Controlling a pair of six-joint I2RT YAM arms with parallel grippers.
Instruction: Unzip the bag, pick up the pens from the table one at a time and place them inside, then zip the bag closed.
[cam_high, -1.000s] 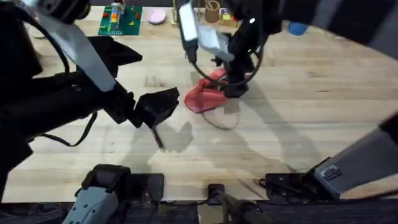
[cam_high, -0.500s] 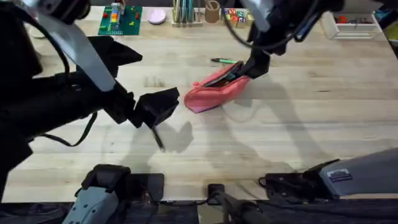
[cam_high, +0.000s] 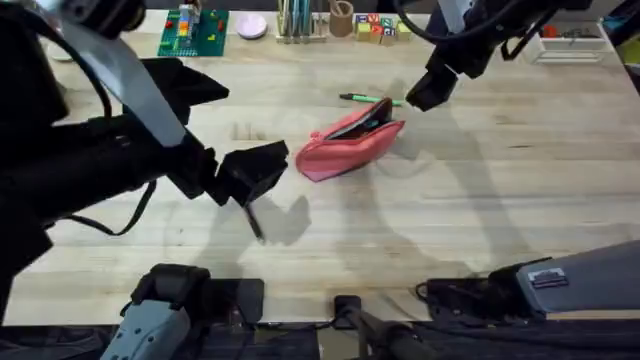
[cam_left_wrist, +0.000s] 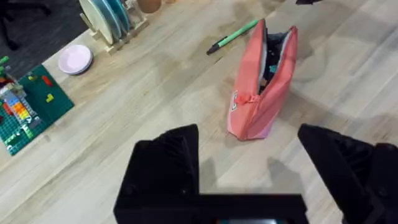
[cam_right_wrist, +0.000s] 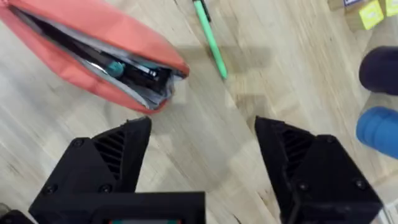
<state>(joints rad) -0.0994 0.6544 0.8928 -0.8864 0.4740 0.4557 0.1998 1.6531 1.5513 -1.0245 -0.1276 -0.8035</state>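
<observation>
The bag (cam_high: 350, 147) lies unzipped near the middle of the desk (cam_high: 500, 200), its mouth gaping toward the far side. In the right wrist view a dark pen with a teal part (cam_right_wrist: 127, 70) seems to lie inside it, though the opening is too shadowed to be sure. The green pen (cam_high: 368, 99) rests on the desk just beyond the bag, close to it but apart.

The right gripper (cam_high: 432, 92) hangs beside that pen's far end, jaws wide and empty. The left gripper (cam_high: 255, 172) waits near the bag's other end, also wide and holding nothing.

The step in hand looks like fetching the green pen. Next, the right gripper would need to come down over the pen's shaft, across its length, and pinch it before carrying it to the bag's mouth.
</observation>
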